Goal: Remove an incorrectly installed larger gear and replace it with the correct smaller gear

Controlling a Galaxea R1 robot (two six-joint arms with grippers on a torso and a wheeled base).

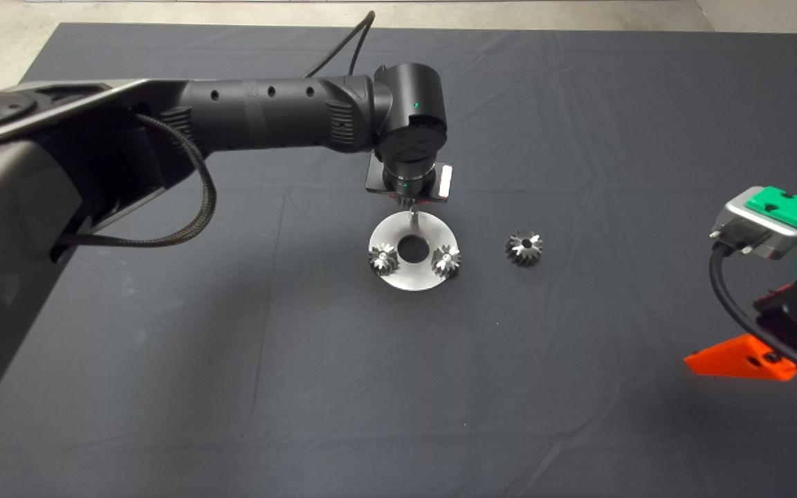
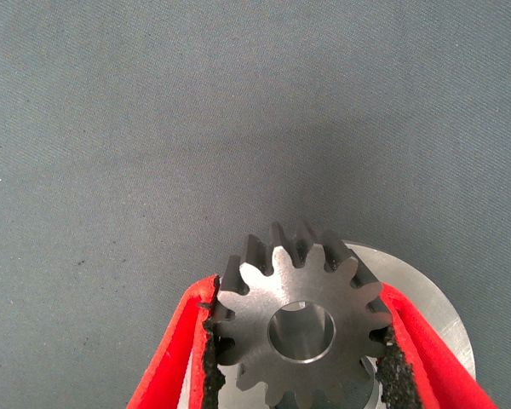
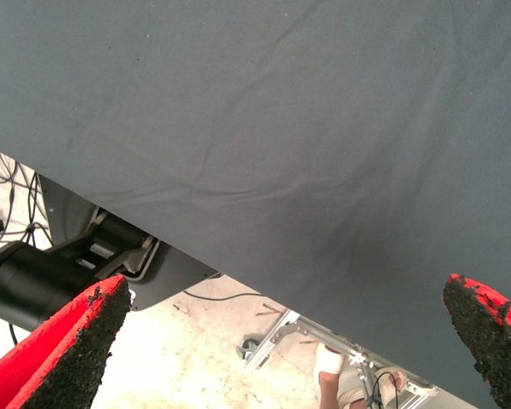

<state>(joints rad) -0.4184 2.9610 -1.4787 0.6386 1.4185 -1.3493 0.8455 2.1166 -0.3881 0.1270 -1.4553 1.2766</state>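
The bench [image 1: 163, 387] is covered by a dark grey cloth mat that fills most of the head view. From the left edge the black left arm [image 1: 267, 114] is stretched over the mat to its centre, with the wrist pointed straight down.

Near the mat's centre a flat round steel plate with a dark centre hole [image 1: 402, 280] is laid. Two small bright silver gears are seated on it, one at its near left [image 1: 383, 259] and one at its near right [image 1: 446, 260]. A thin upright pin [image 1: 413, 216] is seen at the plate's far edge, directly under the left wrist.

The larger gear [image 1: 524, 248], steel with coarse flared teeth and dark flanks, is set down on the mat to the right of the plate, apart from it and free of both hands.

The left hand [image 2: 302, 341] is clenched on the smaller gear [image 2: 300, 328], a steel gear with fine even teeth and a round bore; the black pads [image 2: 211, 354] are pressed against opposite sides of its teeth. It is held above the far edge of the plate [image 2: 434, 311].

The right hand [image 3: 289, 341] is parked at the right edge of the bench with its fingers [image 3: 77, 336] spread wide and nothing between them.
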